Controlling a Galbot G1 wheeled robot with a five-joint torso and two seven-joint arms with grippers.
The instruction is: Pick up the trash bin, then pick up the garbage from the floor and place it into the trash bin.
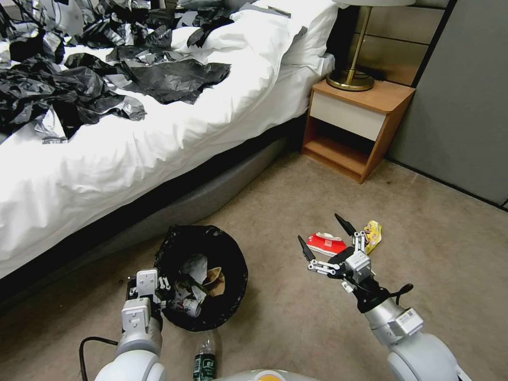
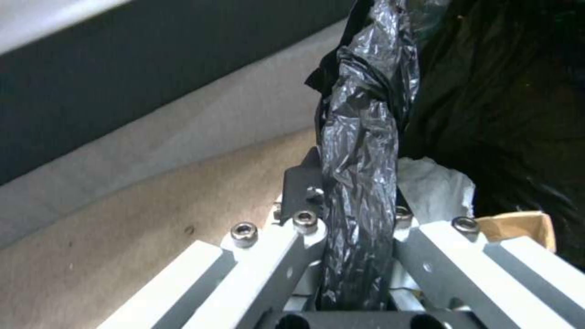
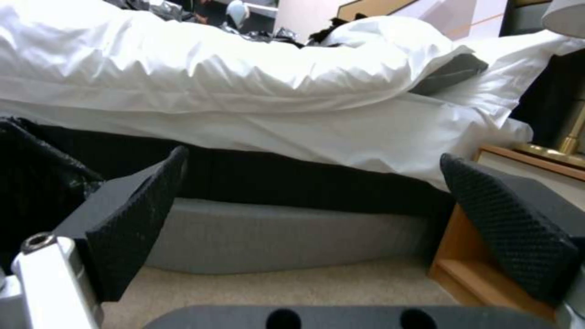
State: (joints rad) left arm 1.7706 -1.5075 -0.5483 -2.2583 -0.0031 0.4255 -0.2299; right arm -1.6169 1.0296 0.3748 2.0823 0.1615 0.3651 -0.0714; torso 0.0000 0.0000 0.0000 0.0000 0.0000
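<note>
Left claw point(image 1: 159, 291) clamped on bin point(image 1: 233, 296) rim, partly filled; right claw point(image 1: 325, 238) spread empty mid-frame; red packet point(image 1: 325, 243), yellow wrapper point(image 1: 373, 234), bottle point(image 1: 204, 360) left.

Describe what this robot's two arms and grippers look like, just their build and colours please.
Both arms are rounded, silver-white shells ending in boxy white-grey wrist blocks. The right gripper has thin white linkages, slim black fingers with textured black pads, a small label on its wrist and a black cable looping beside it. The left gripper has white bars with hex bolts and a black cable trailing near its forearm.
</note>
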